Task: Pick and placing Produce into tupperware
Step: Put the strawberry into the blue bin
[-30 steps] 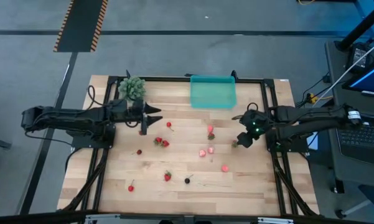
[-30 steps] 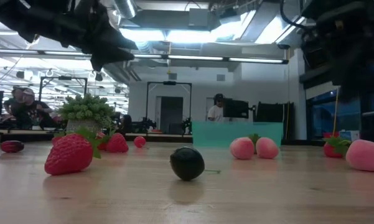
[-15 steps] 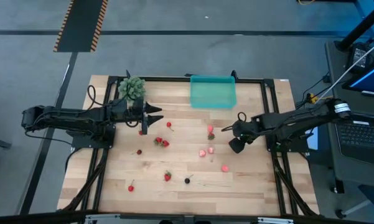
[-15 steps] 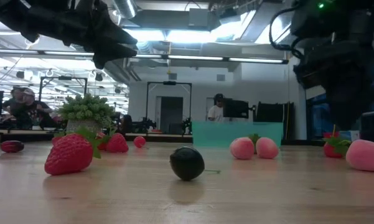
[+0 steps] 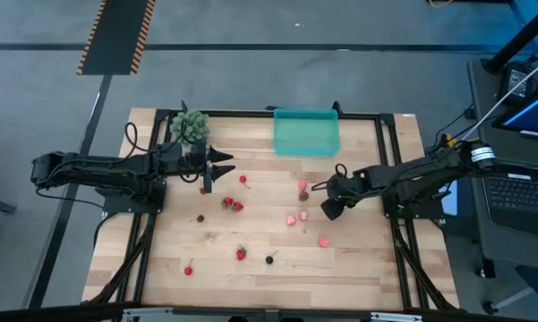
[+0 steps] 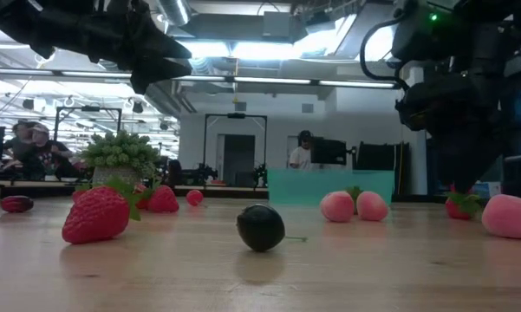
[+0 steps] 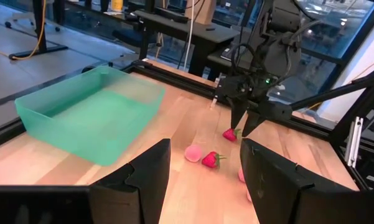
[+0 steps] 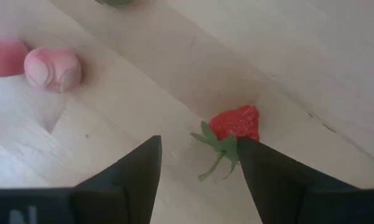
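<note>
The produce lies scattered on the wooden table as small red and pink pieces, and all of it rests on the wood. The teal tupperware tray [image 5: 306, 132] stands at the far edge and also shows in the left wrist view [image 7: 87, 115]. My right gripper [image 5: 320, 195] [image 8: 199, 142] is open, pointing down just over a red strawberry with green leaves [image 8: 235, 123] [image 7: 229, 133]. That strawberry lies beside one fingertip. My left gripper [image 5: 219, 172] waits open above the table, near the leafy clump.
A bushy green leafy clump [image 5: 189, 126] stands at the far left. Two pink pieces [image 8: 53, 67] lie near the strawberry, and a dark berry [image 6: 260, 227] lies toward the near edge. Black frame rails border the table. People sit in the room behind.
My right gripper has moved toward the table's left and come down over the strawberry that lies below the tray. The fruit and the tray have kept their places.
</note>
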You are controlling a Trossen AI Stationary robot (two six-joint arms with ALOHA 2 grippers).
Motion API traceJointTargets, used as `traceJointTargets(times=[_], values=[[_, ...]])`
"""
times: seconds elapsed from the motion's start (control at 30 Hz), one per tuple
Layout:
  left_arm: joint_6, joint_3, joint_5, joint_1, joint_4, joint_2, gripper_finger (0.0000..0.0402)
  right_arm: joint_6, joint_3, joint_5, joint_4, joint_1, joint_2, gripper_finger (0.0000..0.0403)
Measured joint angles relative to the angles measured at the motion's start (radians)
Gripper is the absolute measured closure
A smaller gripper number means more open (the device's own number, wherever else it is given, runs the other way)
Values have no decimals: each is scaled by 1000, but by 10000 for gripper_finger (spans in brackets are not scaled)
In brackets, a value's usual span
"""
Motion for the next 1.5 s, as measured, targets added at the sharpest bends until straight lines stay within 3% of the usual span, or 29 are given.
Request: traceJointTargets(times=[0.27, 0.5, 1.5], values=[[0, 0, 0, 0, 0, 0, 214, -74, 98, 67, -64, 0, 0, 185], [0, 0, 0, 0, -1, 0, 214, -19, 102, 130, -213, 0, 2, 185], [1, 0, 0, 0, -3, 0, 214, -105, 95, 129, -145, 0, 6, 184]])
